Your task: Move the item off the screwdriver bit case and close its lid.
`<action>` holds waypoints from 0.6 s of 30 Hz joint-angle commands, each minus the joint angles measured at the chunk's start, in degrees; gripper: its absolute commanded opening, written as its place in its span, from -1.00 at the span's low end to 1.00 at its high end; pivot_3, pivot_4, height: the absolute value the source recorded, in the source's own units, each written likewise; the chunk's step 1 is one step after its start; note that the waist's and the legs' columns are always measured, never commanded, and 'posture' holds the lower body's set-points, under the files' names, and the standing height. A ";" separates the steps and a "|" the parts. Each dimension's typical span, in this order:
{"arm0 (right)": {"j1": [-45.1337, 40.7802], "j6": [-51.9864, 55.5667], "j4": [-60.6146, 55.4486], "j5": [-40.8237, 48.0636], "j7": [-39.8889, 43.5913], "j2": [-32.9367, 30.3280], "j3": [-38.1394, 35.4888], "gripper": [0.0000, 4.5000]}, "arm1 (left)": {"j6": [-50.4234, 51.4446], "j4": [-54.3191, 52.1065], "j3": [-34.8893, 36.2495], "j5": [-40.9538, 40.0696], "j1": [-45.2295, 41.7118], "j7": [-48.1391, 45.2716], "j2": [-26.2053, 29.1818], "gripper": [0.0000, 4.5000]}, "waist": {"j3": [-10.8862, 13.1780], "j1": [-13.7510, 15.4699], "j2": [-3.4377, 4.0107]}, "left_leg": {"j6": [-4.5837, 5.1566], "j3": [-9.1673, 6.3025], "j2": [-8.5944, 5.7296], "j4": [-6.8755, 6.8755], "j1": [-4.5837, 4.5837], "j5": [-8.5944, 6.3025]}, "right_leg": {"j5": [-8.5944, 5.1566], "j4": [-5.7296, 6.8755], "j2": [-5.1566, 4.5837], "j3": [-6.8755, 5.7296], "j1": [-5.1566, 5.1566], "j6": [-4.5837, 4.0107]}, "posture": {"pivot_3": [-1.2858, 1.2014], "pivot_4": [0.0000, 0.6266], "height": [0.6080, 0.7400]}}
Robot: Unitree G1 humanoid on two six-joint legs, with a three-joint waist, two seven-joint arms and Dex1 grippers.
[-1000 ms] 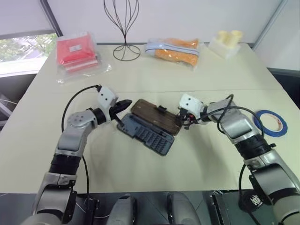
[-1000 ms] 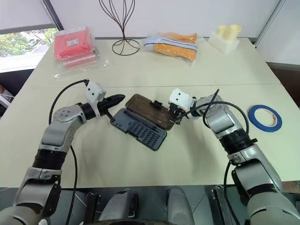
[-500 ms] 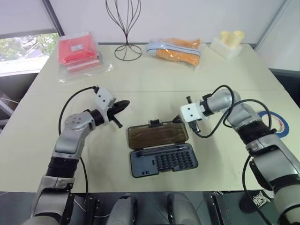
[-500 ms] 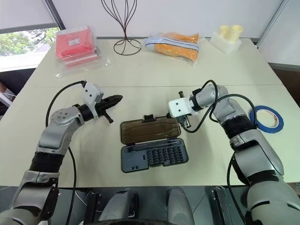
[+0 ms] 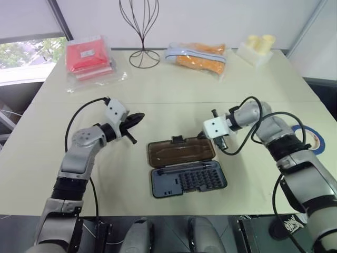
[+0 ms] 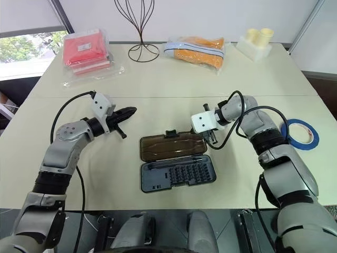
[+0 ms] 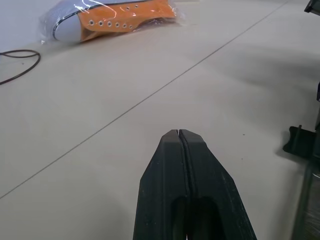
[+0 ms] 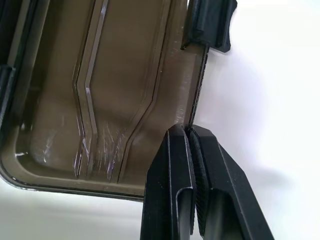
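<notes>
Right fingers shut, at lid rim | case turned (lid still open)

You have open table between the two arms and along most of the far side of the screwdriver bit case. Its lid lies flat and open, so nothing stands over it. The right gripper, fingers pressed together, sits at the lid's far right corner and blocks that corner. The left gripper, also closed, hangs well apart from the case's left side.
</notes>
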 commanded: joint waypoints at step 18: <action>8.35 11.49 -18.73 2.98 4.69 -5.15 -5.14 -0.99 | -1.71 0.79 -0.08 0.40 -3.36 -1.80 -0.06 -1.00 | 0.00 -0.02 0.00 | 0.01 0.00 -0.01 0.00 -0.01 0.00 | 0.00 0.00 0.00 -0.01 0.01 0.00 | 0.03 -0.52 1.00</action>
